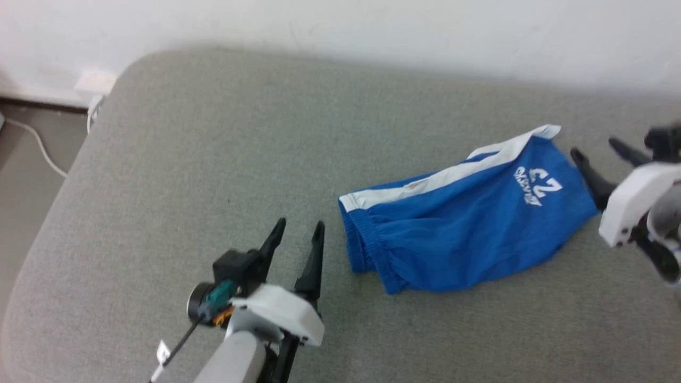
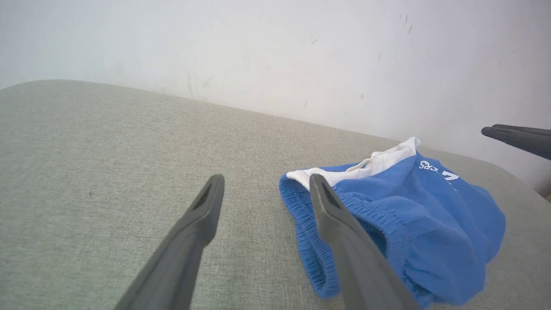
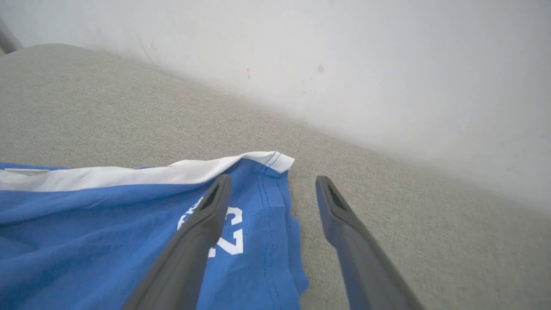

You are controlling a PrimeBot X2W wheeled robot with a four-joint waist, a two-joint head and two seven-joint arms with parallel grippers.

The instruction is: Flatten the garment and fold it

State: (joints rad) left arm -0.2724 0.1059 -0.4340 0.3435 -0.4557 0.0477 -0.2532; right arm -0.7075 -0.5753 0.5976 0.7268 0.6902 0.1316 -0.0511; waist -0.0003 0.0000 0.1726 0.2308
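The garment [image 1: 468,213], bright blue shorts with a white side stripe and white "23" print, lies folded on the grey cushion [image 1: 213,159], waistband to the left. My left gripper [image 1: 299,231] stands open just left of the waistband [image 2: 310,241], holding nothing. My right gripper [image 1: 596,151] is open at the leg-hem end, apart from the cloth. In the right wrist view the right gripper [image 3: 271,183] hovers over the hem corner [image 3: 267,172] of the garment. In the left wrist view the left gripper [image 2: 264,183] sits beside the garment [image 2: 430,215].
A white wall [image 1: 372,26] runs behind the cushion. At the far left lie bare floor, a white socket [image 1: 96,82] and a cable [image 1: 37,146]. The cushion's rounded left edge [image 1: 48,223] drops off there.
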